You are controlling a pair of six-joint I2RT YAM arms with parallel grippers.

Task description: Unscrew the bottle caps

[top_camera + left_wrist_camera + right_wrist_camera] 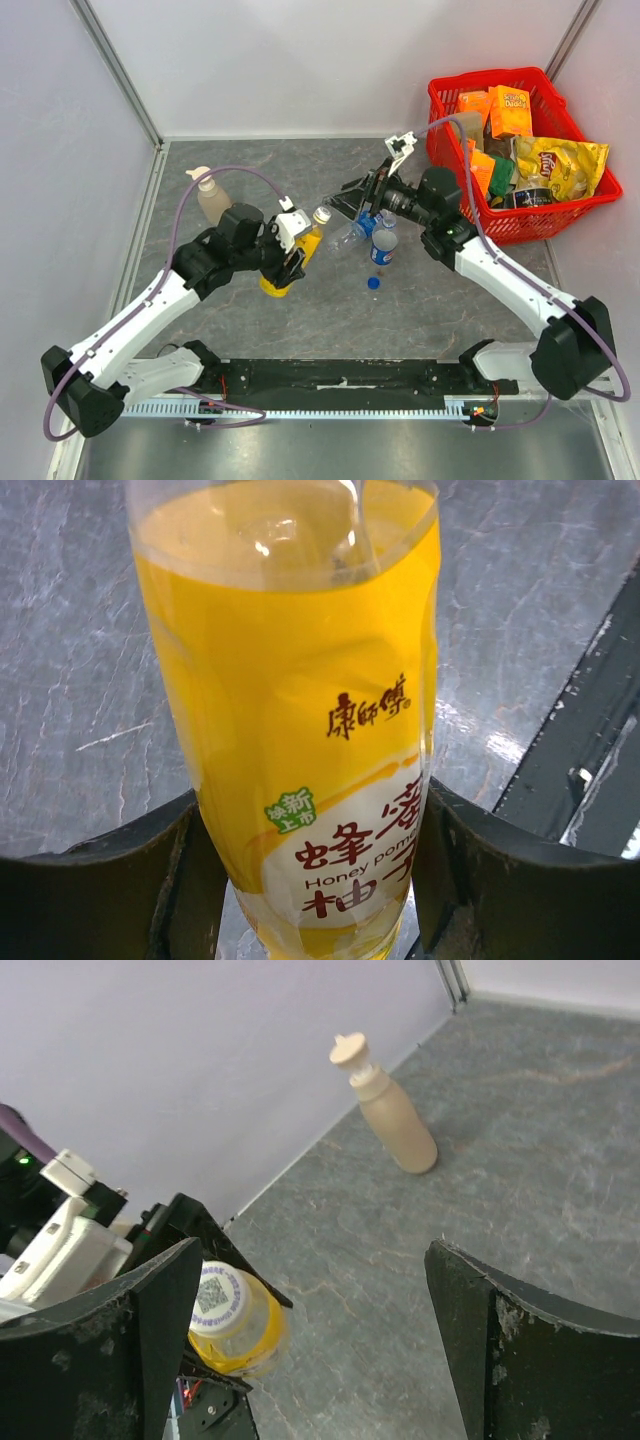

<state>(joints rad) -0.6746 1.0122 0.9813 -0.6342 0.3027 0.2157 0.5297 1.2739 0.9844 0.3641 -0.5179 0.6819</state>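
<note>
Left gripper [315, 880] clamps the lower body of the yellow juice bottle [290, 680], tilted above the grey table [300, 320]. Its white cap [218, 1295] is on, just beside one finger of the right gripper [312, 1260], whose jaws stand wide apart and hold nothing. Nearby, a blue cap [374, 282] lies loose beside two blue-labelled bottles [383, 245]. A beige soap bottle [212, 195] stands behind the left arm, with a red basket [485, 78] far right.
</note>
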